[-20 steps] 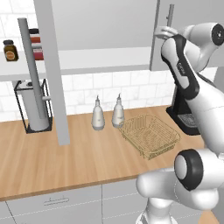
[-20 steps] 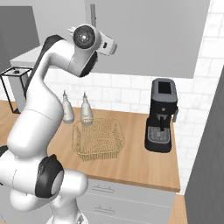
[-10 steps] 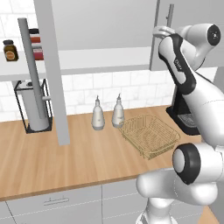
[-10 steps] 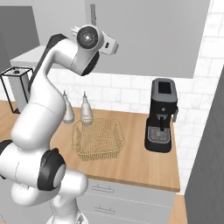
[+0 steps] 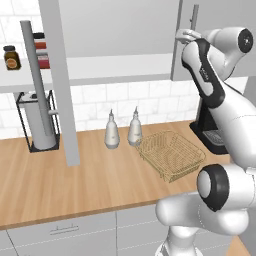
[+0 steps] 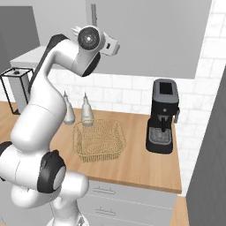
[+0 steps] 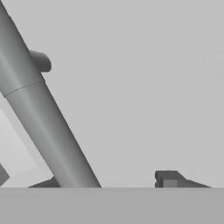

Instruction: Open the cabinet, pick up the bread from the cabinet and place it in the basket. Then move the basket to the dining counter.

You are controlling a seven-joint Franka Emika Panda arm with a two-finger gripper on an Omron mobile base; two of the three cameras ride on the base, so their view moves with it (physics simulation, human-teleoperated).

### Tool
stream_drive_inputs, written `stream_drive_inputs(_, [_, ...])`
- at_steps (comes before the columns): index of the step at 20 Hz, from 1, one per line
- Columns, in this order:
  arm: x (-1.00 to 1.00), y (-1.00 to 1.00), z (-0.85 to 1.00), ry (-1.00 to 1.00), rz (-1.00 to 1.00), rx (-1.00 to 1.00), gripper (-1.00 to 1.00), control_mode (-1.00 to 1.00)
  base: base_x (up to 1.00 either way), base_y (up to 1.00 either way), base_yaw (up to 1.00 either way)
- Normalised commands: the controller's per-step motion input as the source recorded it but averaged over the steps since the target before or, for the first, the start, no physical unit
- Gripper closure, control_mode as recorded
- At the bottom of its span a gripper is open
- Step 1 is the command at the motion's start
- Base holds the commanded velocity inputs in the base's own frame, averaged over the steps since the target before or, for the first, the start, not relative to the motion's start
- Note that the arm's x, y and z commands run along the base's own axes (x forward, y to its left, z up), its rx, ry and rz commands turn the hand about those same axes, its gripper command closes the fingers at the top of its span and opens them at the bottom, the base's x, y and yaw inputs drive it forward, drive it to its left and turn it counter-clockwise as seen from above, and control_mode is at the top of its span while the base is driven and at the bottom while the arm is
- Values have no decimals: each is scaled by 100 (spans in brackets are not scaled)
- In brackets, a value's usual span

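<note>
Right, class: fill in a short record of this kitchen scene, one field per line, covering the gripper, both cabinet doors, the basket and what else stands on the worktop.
gripper: up at the right door's bar handle, handle between the fingertips
right cabinet door: closed
left cabinet door: swung open
basket: on the wooden worktop, nothing in it
beside basket: two bottles
coffee machine: on worktop, by the tiled wall

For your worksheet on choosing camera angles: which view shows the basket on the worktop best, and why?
The right base view: the basket sits unobstructed mid-frame, its whole rim and weave visible, and nothing lies inside. The left base view also shows it whole, but further to one side, close beside the arm. The hand view faces the cabinet handle instead.
</note>
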Motion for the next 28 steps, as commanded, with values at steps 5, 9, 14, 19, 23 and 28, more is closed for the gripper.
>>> stream_drive_inputs(5, [3,0,9,-1,2,0,100,-100,0,0,0])
stream_drive_inputs(9, [-1,1,20,0,0,0,100,-100,0,0,0])
stream_drive_inputs(14, [-72,-7,15,0,0,0,100,-100,0,0,0])
stream_drive_inputs(19, [-100,-45,26,0,0,0,100,-100,0,0,0])
stream_drive_inputs(23, [-100,-74,39,0,0,0,100,-100,0,0,0])
stream_drive_inputs(28, [-100,-73,40,1,0,0,100,-100,0,0,0])
